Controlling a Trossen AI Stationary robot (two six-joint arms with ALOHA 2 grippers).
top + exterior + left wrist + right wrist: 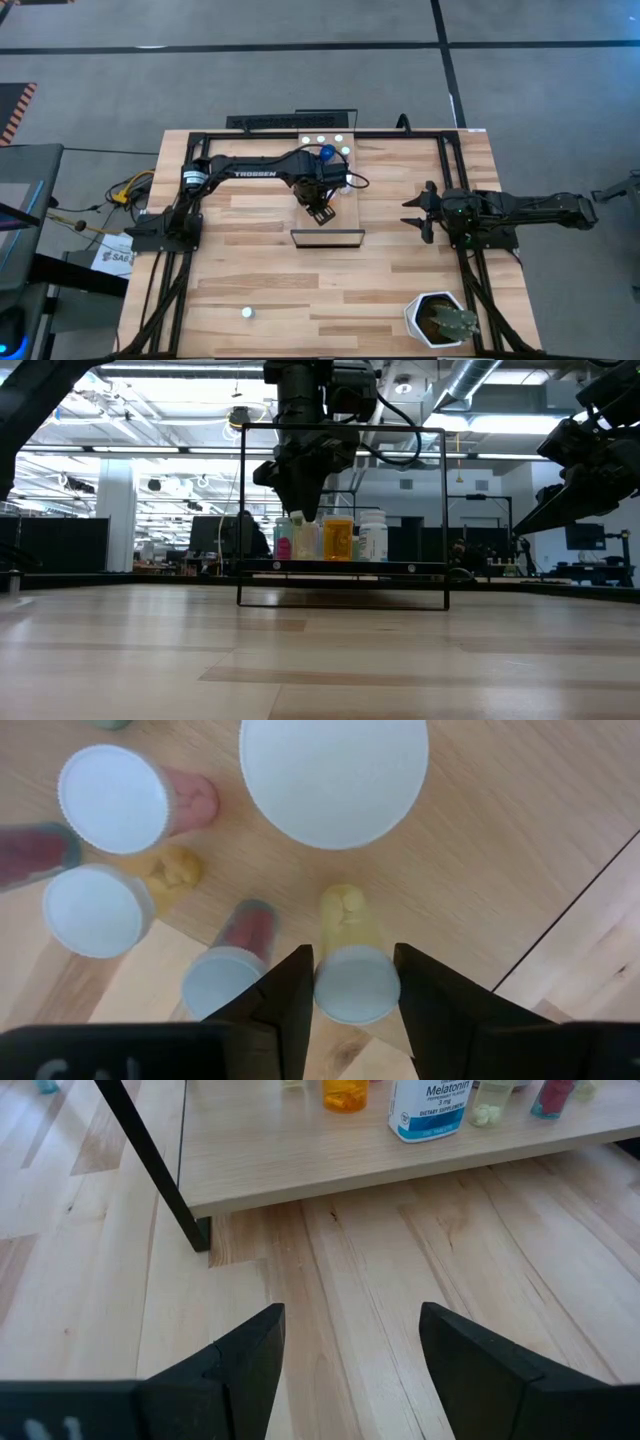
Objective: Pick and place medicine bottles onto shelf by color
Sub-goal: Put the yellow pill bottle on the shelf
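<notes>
The shelf (345, 215) is a narrow light-wood board in a black frame at the table's far middle. Several white-capped medicine bottles stand on it: pink (112, 798), yellowish (97, 910), reddish (225, 982) and a big white-capped one (333, 775). A blue one (327, 153) shows beside the arm. My left gripper (352, 952) points down over the shelf, shut on a small yellowish bottle (350, 920). My right gripper (425, 212) waits open at the table's right, low above the tabletop, facing the shelf. My left gripper pinches the yellowish bottle's white cap (356, 986) between its two fingers (290, 990), one on each side. The fingers come from above, pointing down. The bottle is upright below them, close to the reddish bottle; whether its base rests on the board I cannot tell.
One small white-capped bottle (247, 312) stands alone near the table's front left. A white hexagonal plant pot (440, 320) sits at the front right corner. The shelf's black frame posts (242, 520) rise around the board. Bare planks lie between the shelf and the near edge.
</notes>
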